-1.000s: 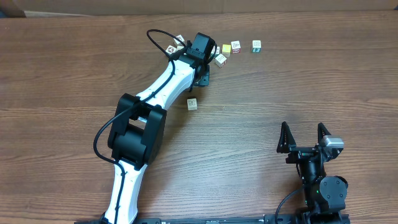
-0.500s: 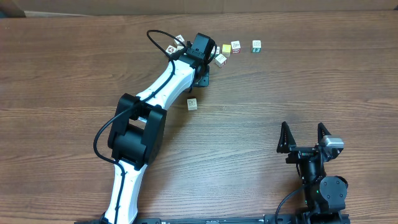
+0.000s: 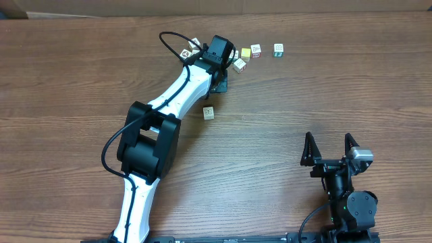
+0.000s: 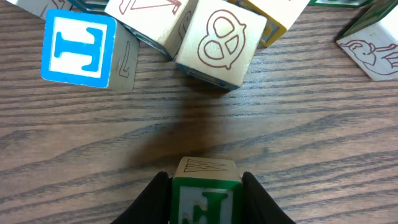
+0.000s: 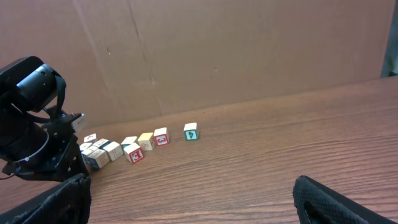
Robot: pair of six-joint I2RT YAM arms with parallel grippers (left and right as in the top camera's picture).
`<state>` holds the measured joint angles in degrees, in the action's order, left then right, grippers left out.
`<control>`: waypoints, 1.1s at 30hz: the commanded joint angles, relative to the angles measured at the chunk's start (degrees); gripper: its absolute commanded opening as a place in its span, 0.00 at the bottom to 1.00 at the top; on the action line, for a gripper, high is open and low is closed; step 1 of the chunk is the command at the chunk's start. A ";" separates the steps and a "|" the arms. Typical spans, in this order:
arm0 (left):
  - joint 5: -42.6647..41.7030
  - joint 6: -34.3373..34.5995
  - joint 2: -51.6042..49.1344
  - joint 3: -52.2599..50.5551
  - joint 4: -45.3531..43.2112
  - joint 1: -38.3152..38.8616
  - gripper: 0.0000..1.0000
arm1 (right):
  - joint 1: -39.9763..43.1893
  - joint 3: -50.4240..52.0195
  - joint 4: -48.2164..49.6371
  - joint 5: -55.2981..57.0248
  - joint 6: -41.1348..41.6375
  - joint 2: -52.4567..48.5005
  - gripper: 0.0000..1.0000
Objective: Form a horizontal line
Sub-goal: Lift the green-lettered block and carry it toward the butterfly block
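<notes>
brown wood-grain table [image 3: 324,88], cardboard wall [image 5: 249,50] behind. left claw [image 4: 206,186]: over the last second the arm [image 3: 175,94] has not shifted in the overhead view, while its 2 black fingers [image 4: 155,196] have narrowed onto a small wooden cube with a green letter face [image 4: 205,167], now touched on both sides and apparently still resting on the table. judgement: grasp just made, lift and carry remain. the horizontal line [image 3: 256,50] lies at the far edge, right of this claw: 3 tiny cubes loosely spaced, a gap before the rightmost, so unfinished. right claw [image 3: 329,140]: jaws spread wide, empty, well apart from all cubes.
</notes>
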<state>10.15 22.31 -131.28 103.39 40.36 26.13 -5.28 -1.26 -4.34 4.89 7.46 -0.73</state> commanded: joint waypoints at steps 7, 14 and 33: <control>0.79 0.83 1.14 4.37 3.96 0.68 0.22 | 0.15 0.81 0.20 -0.09 -0.26 0.57 1.00; 0.83 5.70 3.32 4.42 5.77 2.23 0.25 | 0.15 0.81 0.20 -0.09 -0.26 0.57 1.00; 6.99 23.50 3.69 4.39 11.93 9.18 0.23 | 0.15 0.81 0.20 -0.09 -0.26 0.57 1.00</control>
<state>14.66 40.23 -130.08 106.45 51.86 34.26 -5.28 -1.26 -4.36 4.86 7.44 -0.73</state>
